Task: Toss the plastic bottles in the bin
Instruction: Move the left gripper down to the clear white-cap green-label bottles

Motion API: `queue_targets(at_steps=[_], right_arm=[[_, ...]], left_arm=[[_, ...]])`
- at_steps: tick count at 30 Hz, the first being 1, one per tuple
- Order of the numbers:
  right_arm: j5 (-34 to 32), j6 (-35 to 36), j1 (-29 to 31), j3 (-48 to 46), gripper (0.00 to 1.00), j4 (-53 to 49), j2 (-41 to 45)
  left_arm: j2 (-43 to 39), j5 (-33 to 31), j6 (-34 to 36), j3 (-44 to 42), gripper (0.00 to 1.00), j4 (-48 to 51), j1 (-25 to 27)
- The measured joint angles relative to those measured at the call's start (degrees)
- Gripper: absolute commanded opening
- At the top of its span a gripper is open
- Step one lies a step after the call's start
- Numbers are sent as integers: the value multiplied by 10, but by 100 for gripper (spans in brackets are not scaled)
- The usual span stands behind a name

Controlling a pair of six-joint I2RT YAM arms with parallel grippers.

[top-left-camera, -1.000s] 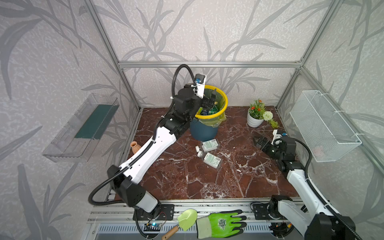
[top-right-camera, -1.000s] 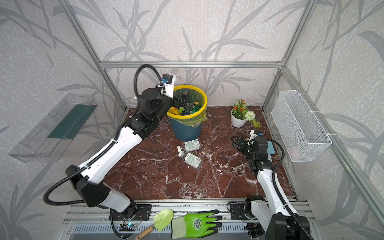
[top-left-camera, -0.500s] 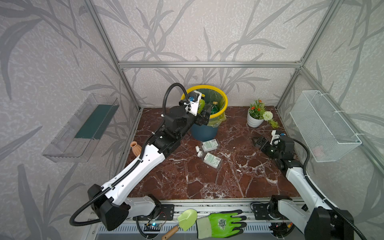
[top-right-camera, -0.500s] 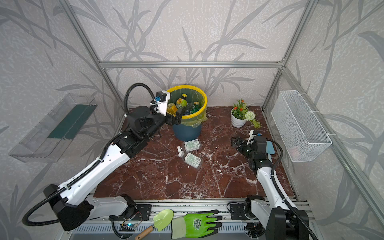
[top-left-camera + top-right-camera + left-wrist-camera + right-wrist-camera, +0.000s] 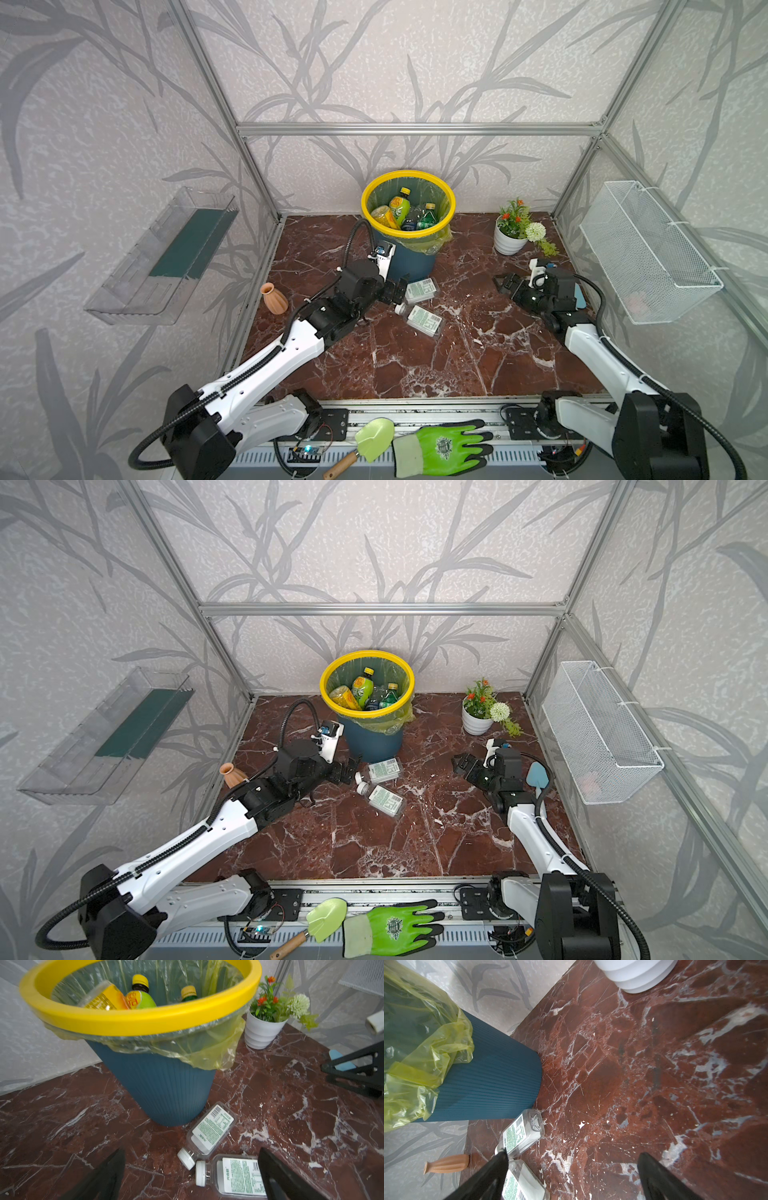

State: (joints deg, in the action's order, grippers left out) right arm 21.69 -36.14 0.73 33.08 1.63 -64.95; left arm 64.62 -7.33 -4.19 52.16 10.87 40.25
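most bottles are already in the bin at the far middle. two flat ones are left lying on the floor just in front of it. left gripper hovers high beside them, fingers wide and empty. right gripper hangs off to the right, wide open too.

Your work surface is a red-brown marble floor. A terracotta ribbed vase stands upright at its left edge. A white flower pot with artificial flowers stands at the far right. A white wire basket hangs on the right wall, and a clear plastic shelf with a dark green insert hangs on the left wall. On the near rail lie a green trowel and, just beside it, a green glove. A light blue scoop lies near the right wall.
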Motion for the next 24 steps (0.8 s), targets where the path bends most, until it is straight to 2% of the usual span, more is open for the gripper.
queue_targets(at_steps=[9,16,24], right_arm=[[-7,0,11,2,97,7,-10],[-18,12,11,2,98,3,-10],[-26,27,11,2,99,-2,-10]], left_arm=[[144,31,153,54,94,96,63],[254,89,262,113,89,136,71],[346,121,331,172,86,182,87]])
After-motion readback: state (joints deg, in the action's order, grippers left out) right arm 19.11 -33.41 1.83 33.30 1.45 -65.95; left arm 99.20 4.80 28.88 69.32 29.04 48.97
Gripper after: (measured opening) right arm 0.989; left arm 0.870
